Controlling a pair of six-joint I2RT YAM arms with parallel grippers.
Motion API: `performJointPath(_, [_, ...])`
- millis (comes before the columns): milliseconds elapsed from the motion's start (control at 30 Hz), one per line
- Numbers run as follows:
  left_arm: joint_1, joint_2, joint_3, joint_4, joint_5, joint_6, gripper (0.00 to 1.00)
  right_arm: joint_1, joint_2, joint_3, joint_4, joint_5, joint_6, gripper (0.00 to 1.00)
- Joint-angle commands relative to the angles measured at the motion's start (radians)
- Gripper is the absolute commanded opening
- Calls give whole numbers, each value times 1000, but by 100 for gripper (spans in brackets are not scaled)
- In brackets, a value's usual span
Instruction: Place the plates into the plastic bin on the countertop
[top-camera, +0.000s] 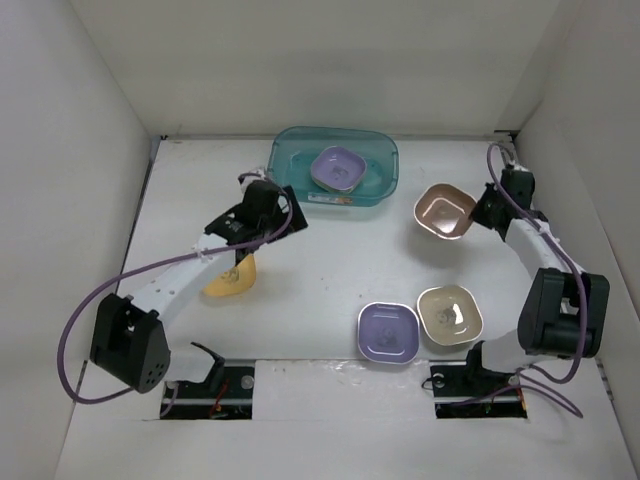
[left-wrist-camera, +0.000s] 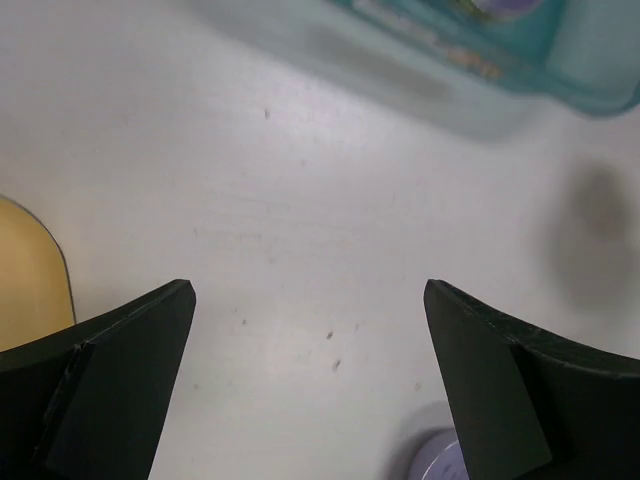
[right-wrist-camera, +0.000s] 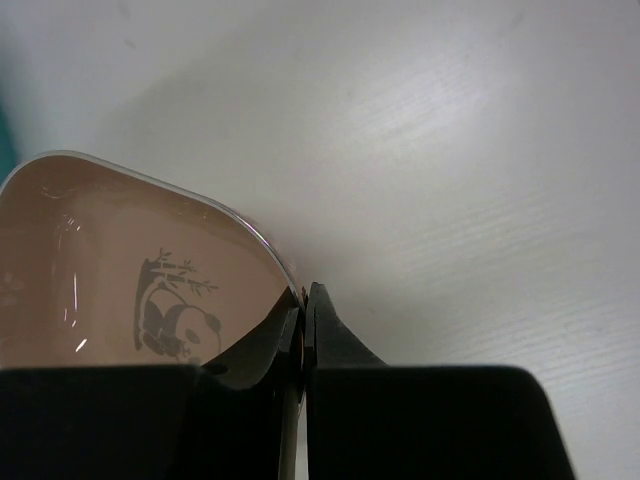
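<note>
The teal plastic bin (top-camera: 285, 165) stands at the back middle of the white countertop (top-camera: 330, 270) with a purple plate (top-camera: 337, 168) inside. My right gripper (top-camera: 484, 212) is shut on the rim of the brown plate (top-camera: 445, 211), held right of the bin; its panda print shows in the right wrist view (right-wrist-camera: 120, 260). My left gripper (top-camera: 292, 220) is open and empty, just in front of the bin's left end (left-wrist-camera: 480, 50). A yellow-orange plate (top-camera: 232, 277) lies under the left arm. A second purple plate (top-camera: 388, 332) and a cream plate (top-camera: 450, 315) lie near the front.
White walls (top-camera: 80, 150) enclose the countertop on three sides. The arm bases and cables (top-camera: 140, 350) sit along the near edge.
</note>
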Motion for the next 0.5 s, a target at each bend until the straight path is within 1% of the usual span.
performJointPath(0, [-86, -73, -98, 110, 72, 81, 100, 68, -64, 131, 7, 23, 63, 0])
performJointPath(33, [-159, -59, -98, 86, 36, 81, 100, 115, -64, 174, 7, 32, 76, 0])
performJointPath(100, [-210, -24, -98, 72, 11, 81, 100, 167, -47, 246, 17, 57, 91, 0])
performJointPath(133, [-235, -9, -112, 84, 11, 72, 100, 193, -8, 289, -20, 71, 91, 0])
performJointPath(167, [-286, 22, -112, 85, -7, 72, 100, 248, 17, 335, -31, 85, 100, 0])
performJointPath(200, [-311, 37, -112, 85, -21, 58, 100, 276, 43, 431, -31, 95, 100, 0])
performJointPath(267, [-379, 86, -112, 85, -32, 42, 100, 327, 147, 545, -83, 106, 82, 0])
performJointPath(300, [-405, 103, -112, 85, -32, 41, 100, 370, 192, 675, -107, 106, 82, 0])
performJointPath(333, [-428, 117, -102, 85, -47, 41, 100, 387, 239, 745, -136, 118, 71, 0])
performJointPath(367, [-448, 136, -91, 69, -58, 29, 100, 402, 340, 809, -191, 118, 71, 0])
performJointPath(400, [-485, 175, -69, 60, -70, 17, 100, 422, 391, 872, -212, 108, 71, 0])
performJointPath(433, [-503, 197, -60, 60, -80, 17, 100, 433, 440, 983, -224, 108, 71, 0])
performJointPath(467, [-518, 217, -60, 60, -80, 17, 100, 444, 547, 1045, -277, 126, 91, 0])
